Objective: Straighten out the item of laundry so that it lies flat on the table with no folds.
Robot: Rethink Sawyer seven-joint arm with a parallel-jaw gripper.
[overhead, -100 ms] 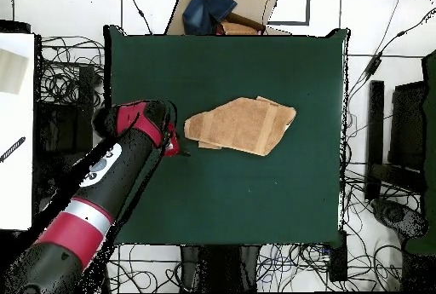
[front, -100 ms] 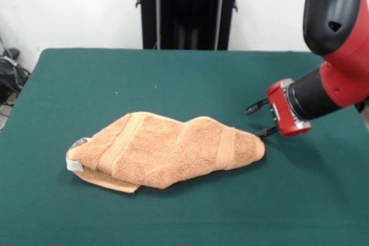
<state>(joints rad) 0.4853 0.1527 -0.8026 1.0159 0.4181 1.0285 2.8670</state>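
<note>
— Near the middle of the table, what is the state of the terry towel?

— Bunched into a long, folded mound, woven bands showing and a white loop tag at one end. A lower layer pokes out beneath that end.

— How will it handle?

— I judge it soft, light and limp; it should drape and drag easily, not slide as a stiff piece. The best hold seems a free corner or edge, pinching one layer only.

— And the gripper?

— Just beside the towel's opposite end, low, its jaws apart and empty, one tip close against the cloth.
</note>
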